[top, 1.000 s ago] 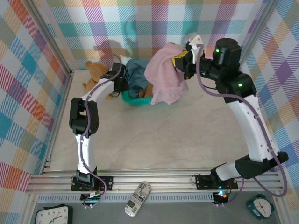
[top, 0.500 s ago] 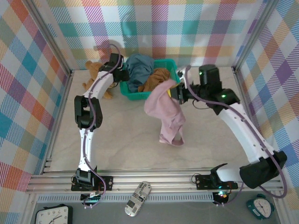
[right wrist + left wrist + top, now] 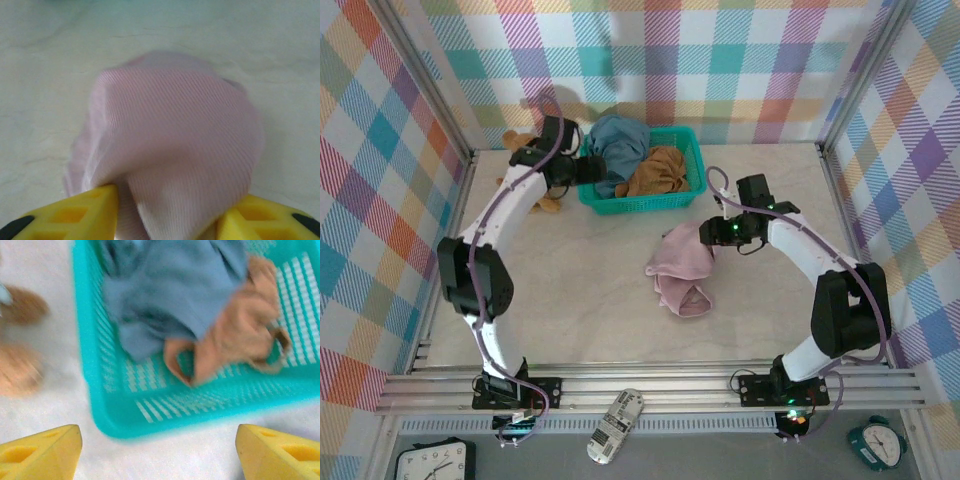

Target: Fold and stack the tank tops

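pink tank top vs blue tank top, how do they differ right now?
Place: the pink tank top lies on the table, while the blue tank top sits in the teal basket.
Company: the pink one lies alone, but the blue one is heaped against the ochre tank top.
Shared: both are crumpled, neither folded yet.

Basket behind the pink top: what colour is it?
Teal; the basket shows best in the left wrist view.
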`<state>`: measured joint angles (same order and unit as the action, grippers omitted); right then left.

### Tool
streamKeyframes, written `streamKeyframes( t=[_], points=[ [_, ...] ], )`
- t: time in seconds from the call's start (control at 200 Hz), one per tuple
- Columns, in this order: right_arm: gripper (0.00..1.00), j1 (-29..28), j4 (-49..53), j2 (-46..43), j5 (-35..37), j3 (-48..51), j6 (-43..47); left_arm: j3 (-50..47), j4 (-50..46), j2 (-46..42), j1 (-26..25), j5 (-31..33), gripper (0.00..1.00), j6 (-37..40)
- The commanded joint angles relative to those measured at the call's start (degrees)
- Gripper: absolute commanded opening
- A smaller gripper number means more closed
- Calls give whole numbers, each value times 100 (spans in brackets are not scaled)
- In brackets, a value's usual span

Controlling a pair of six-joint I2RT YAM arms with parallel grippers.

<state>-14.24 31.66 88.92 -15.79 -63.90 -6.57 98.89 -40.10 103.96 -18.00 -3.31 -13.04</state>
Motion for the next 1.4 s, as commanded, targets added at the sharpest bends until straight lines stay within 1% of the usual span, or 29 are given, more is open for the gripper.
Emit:
streamKeyframes(
  t=[0.0,0.065,0.105,0.19,0.26,0.31,0.365,0.415,0.54,0.705,0.79,0.89,0.955,1.0,1.04,1.095,1.145,1.19,1.235,1.25,1.295,1.335,1.395],
  points=[
    [56,18,459,-498,316,76,-129,-1092,-41,-375,-560,-381,81,-672],
    [58,-48,700,-855,200,273,-296,-1695,146,-540,-866,-343,81,-1027],
    [58,-143,813,-1100,208,442,-309,-2038,367,-607,-1035,-466,81,-1239],
    [60,-329,763,-1533,11,998,-294,-2516,799,-582,-1398,-540,80,-1595],
    [62,-453,572,-1737,-87,1455,-340,-2669,1026,-385,-1574,-532,79,-1785],
    [64,-588,347,-1873,19,1729,-304,-2738,1276,-231,-1627,-545,77,-1911],
    [66,-611,23,-1914,9,2000,-299,-2766,1595,-68,-1653,-605,76,-2049],
    [67,-623,-257,-1895,-2,2167,-353,-2722,1811,80,-1650,-606,74,-2168],
    [70,-716,-181,-1583,-170,1985,-264,-2624,2188,315,-1759,-789,68,-2463],
    [72,-1053,-149,-1318,-66,1996,-279,-2560,2259,593,-1896,-973,57,-2663],
    [71,-1082,59,-1069,-29,1835,-321,-2474,2300,670,-1916,-1002,53,-2678],
    [70,-1214,407,-706,199,1791,-523,-2270,2314,770,-1965,-1125,46,-2679],
    [69,-1221,497,-547,123,1862,-587,-2190,2318,834,-2025,-1176,39,-2684],
    [66,-1217,509,-526,148,1904,-649,-2181,2313,883,-2051,-1214,32,-2677],
    [61,-1221,508,-488,183,1903,-693,-2196,2349,919,-2066,-1260,25,-2696],
    [53,-1222,525,-361,148,1863,-705,-2263,2465,923,-2076,-1341,20,-2730],
    [40,-1222,541,-329,170,1825,-714,-2279,2573,913,-2074,-1388,9,-2724],
    [27,-1220,495,-499,271,1832,-737,-2222,2503,890,-2071,-1361,0,-2653],
    [17,-1221,490,-766,483,1854,-766,-2144,2465,827,-2072,-1312,0,-2572],
    [14,-1215,510,-861,568,1869,-774,-2119,2291,806,-2068,-1284,0,-2546],
    [8,-1161,604,-1122,746,1859,-767,-2065,2163,698,-2051,-1193,0,-2460],
    [4,-1090,711,-1333,849,1849,-808,-1989,1975,595,-2020,-1054,0,-2413],
    [1,-1013,888,-1668,1040,1791,-845,-1894,1726,416,-1973,-893,0,-2272]
  ],
)
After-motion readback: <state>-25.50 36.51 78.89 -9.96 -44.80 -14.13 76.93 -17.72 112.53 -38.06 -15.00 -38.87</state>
